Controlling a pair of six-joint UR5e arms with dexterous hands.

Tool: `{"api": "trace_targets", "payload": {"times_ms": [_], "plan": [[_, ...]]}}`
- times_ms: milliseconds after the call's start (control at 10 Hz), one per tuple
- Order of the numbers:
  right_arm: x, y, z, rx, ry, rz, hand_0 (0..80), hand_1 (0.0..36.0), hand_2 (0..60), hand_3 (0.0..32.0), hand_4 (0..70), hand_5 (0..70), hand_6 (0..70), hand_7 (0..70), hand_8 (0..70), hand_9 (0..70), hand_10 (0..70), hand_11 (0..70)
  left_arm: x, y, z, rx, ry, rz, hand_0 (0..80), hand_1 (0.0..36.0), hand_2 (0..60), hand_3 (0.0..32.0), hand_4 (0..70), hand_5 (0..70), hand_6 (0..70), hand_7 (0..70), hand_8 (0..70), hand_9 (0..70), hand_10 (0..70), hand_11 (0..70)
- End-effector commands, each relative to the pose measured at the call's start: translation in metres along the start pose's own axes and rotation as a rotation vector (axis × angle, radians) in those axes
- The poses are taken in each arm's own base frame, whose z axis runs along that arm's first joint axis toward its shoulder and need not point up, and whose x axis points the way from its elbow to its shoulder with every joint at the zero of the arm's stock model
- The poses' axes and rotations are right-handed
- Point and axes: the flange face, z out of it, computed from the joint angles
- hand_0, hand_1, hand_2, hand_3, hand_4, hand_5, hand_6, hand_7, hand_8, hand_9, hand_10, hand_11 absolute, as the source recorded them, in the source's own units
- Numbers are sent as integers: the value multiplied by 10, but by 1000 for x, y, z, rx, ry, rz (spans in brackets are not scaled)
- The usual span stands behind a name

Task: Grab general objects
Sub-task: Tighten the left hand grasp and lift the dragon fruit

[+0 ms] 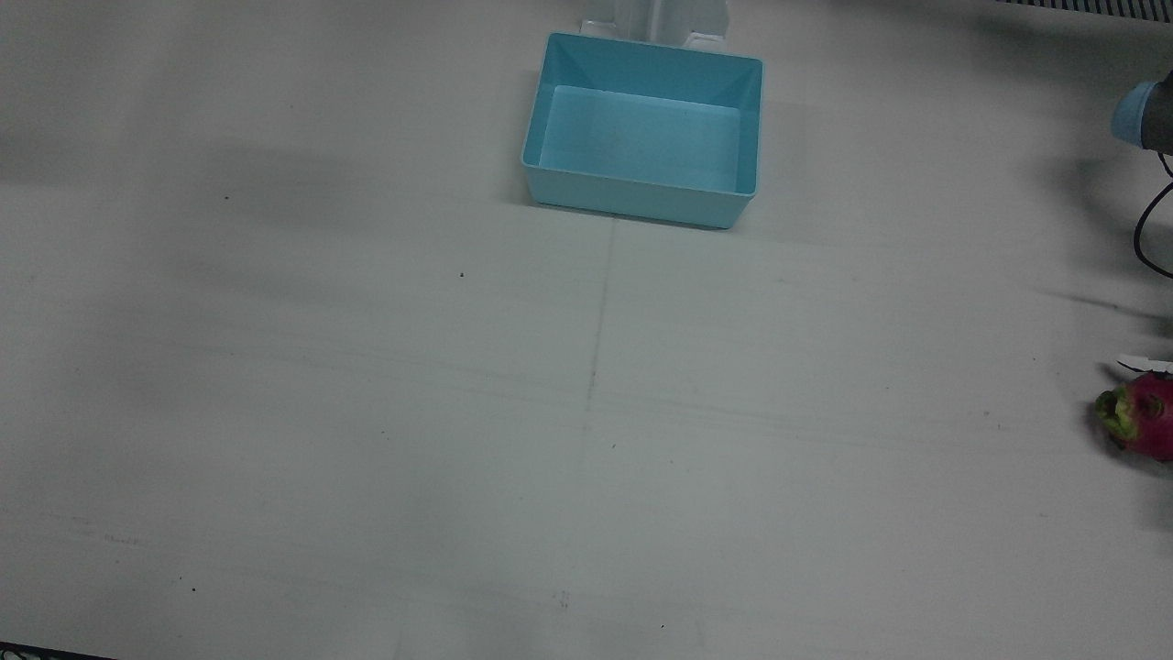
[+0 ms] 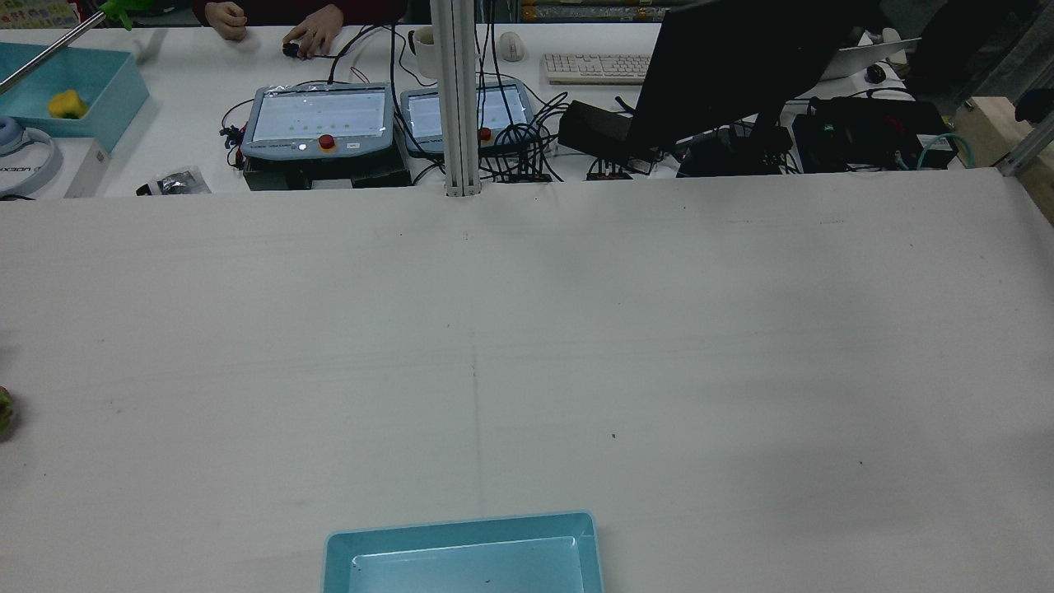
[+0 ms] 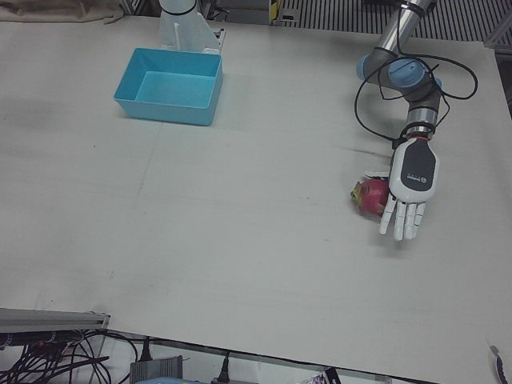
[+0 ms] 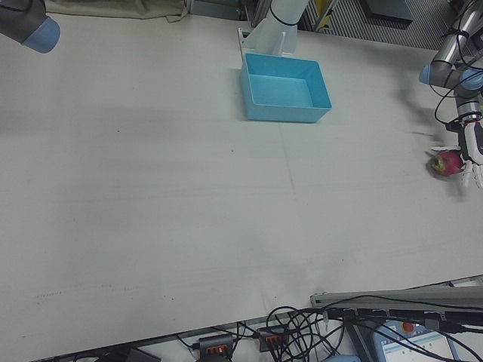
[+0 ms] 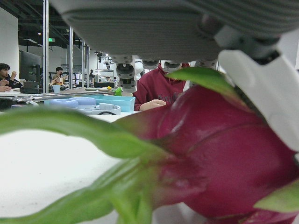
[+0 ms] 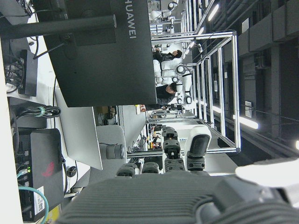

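A pink dragon fruit [image 3: 370, 196] with green scales lies on the white table near its edge on my left arm's side; it also shows in the front view [image 1: 1145, 417] and the right-front view [image 4: 447, 163]. My left hand [image 3: 408, 188] hangs right beside it, palm toward the fruit, fingers [image 3: 404, 220] straight and pointing nearly level along the table, not closed around it. In the left hand view the fruit [image 5: 224, 158] fills the frame under the palm [image 5: 140, 23]. My right hand [image 6: 177, 196] shows only in its own view, off the table area, holding nothing.
An empty light-blue bin [image 1: 632, 197] stands at the robot's side of the table, near the middle; it also shows in the left-front view [image 3: 164, 108]. The left arm's cable [image 3: 364, 120] loops above the table behind the hand. Monitors and teach pendants [image 2: 321, 119] lie beyond the far edge.
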Motion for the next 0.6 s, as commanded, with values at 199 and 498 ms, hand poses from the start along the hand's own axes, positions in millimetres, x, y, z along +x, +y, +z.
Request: {"api": "trace_targets", "payload": {"times_ms": [199,498], "plan": [[0,0,0,0,0,0,0,0,0,0,0,0,0,0,0,0,0,0,-1,6,-2,-13,-9,9,566,129,0,0,426,139,125,253,137,39,257,381],[0,0,0,0,0,0,0,0,0,0,0,0,0,0,0,0,0,0,0,8,2,-13,-2,3,544,94,13,0,700,255,299,450,339,301,354,498]]}}
